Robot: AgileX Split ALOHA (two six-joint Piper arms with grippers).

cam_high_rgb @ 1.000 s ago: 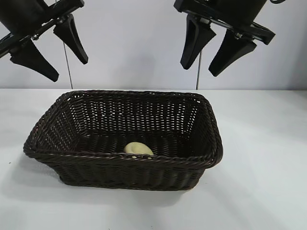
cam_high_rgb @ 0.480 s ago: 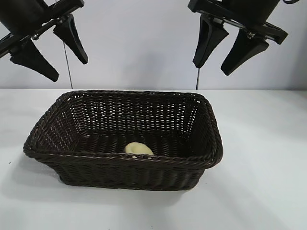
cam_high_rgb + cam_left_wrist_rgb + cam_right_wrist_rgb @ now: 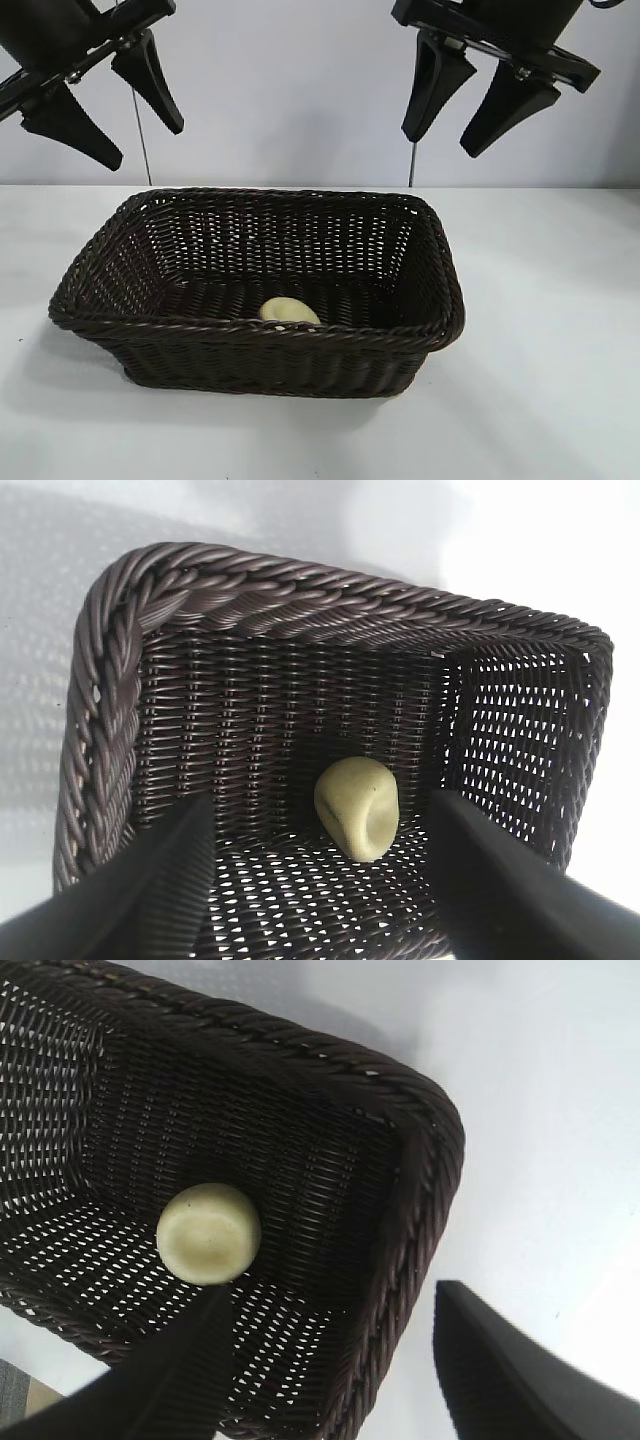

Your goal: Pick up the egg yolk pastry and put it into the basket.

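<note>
The egg yolk pastry (image 3: 289,310) is seen resting on the floor of the basket (image 3: 150,325), close against the wall nearest the exterior camera and roughly midway along that wall, partly hidden from that view by the braided rim. The basket stands on the white surface (image 3: 540,380). The left tool (image 3: 103,112) is held high above the basket's left end, its fingers apart and nothing between them; the right tool (image 3: 446,128) is held high above the right end, likewise apart and empty. From each tool the pastry lies well below and toward the basket's middle, and neither arm is plainly the nearer. In the left wrist view the pastry's dent is turned sideways, so the lump appears tipped on its edge. The placing is judged complete as things lie, and no further grasp appears to be called for; only a retreat of the arms would remain.
</note>
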